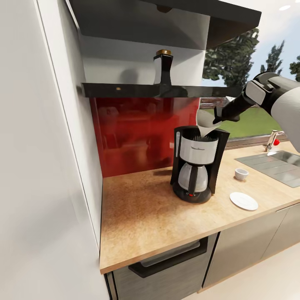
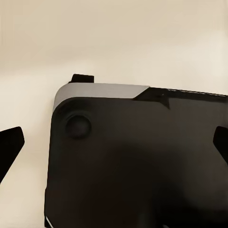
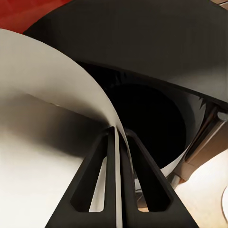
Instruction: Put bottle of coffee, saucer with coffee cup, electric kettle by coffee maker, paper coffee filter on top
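Head view: right hand (image 1: 217,120) pinching paper coffee filter (image 1: 205,122) over coffee maker (image 1: 196,166).

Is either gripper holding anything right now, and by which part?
The right gripper pinches the paper coffee filter by its thin edge, over the coffee maker. The left wrist view shows nothing between the left gripper's fingertips.
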